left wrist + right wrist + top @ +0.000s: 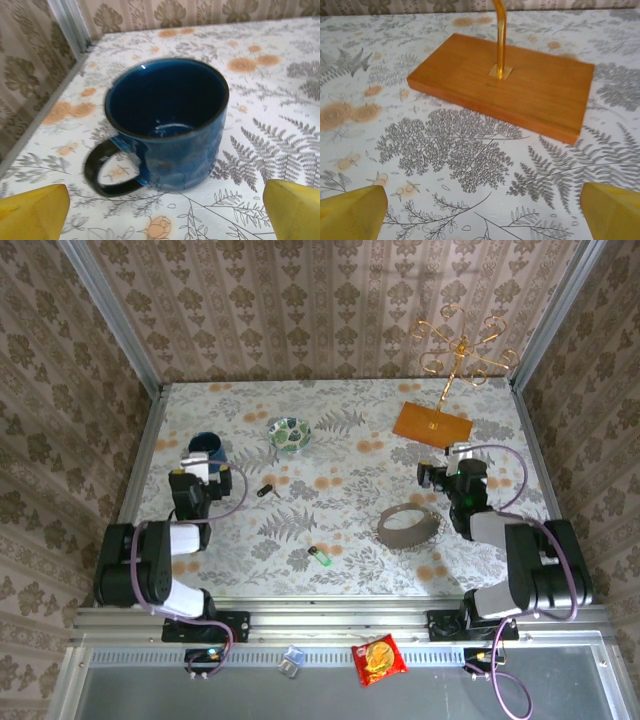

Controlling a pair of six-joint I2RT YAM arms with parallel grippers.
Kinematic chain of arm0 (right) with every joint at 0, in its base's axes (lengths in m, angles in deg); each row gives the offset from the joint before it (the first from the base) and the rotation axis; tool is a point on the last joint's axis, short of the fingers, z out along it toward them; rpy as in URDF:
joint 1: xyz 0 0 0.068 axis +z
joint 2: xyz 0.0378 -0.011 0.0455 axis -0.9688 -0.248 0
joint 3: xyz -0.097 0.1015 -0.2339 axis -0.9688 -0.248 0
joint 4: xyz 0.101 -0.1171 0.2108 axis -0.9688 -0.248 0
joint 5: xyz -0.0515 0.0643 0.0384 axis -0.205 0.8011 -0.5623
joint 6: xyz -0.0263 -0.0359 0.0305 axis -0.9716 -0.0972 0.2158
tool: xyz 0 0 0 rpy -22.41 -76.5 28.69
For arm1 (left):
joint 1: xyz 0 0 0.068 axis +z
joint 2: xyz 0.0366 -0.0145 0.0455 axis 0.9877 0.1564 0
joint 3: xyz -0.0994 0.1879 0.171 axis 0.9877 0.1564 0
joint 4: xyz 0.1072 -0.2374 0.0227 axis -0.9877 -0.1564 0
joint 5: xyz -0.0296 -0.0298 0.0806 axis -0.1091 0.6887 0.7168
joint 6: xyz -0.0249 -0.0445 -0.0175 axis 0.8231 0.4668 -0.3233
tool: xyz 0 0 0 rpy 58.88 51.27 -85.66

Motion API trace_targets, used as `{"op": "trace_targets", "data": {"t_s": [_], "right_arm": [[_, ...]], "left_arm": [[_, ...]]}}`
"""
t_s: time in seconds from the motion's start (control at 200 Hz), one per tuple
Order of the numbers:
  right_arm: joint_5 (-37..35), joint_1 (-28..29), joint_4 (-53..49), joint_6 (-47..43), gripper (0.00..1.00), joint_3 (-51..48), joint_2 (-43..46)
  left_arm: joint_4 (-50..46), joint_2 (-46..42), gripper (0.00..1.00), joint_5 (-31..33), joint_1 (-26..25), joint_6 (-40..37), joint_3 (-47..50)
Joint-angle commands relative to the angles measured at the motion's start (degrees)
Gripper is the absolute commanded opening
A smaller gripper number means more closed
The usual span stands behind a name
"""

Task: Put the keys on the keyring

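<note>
Keys (319, 558) lie loose; left pincer (164, 212) and right pincer (482, 212) gape wide, empty.

A dark blue mug (167, 125) stands upright on the floral table (280, 120), its black handle (107, 170) turned to the left. A pale glint inside it is perhaps a reflection. The left gripper (165, 212) has its yellow fingers (32, 212) spread wide, short of the mug.
</note>
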Motion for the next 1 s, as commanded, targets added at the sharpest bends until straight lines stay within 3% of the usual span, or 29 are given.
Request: {"op": "trace_targets", "data": {"t_s": [0.0,0.11,0.285,0.45,0.59,0.72,0.855,0.995], "right_arm": [[-2.61,0.19,-13.76,2.95,1.0,6.1,8.77],[-1.2,1.44,-25.92,9.63,0.99,9.93,14.31],[1.68,5.04,-50.03,23.86,0.91,17.03,17.81],[8.71,8.62,-67.35,27.9,0.84,18.3,18.4],[8.27,14.79,-74.77,28.49,0.81,16.31,20.73],[8.4,21.88,-79.83,28.42,0.7,17.15,20.11],[6.34,28.11,-84.7,30.4,0.63,17.76,17.5],[5.08,31.46,-86.97,33.83,0.55,16.86,15.67]], "left_arm": [[-5.57,-8.04,1.0,3.48,0.33,2.32,-0.8],[-10.32,-15.61,1.0,3.53,0.27,7.39,-0.72],[-28.16,-26.93,0.99,-4.39,-0.56,15.89,-3.93],[-38.04,-32.63,0.98,-6.29,-7.74,18.7,-5.57],[-44.11,-32.3,0.97,-3.74,-18.65,20.64,-8.0],[-44.87,-29.3,0.97,-2.17,-28.1,23.57,-8.41],[-46.79,-24.8,0.94,-2.12,-32.36,30.63,-10.04],[-50.93,-21.15,0.93,-3.28,-34.48,31.63,-13.44]]}}
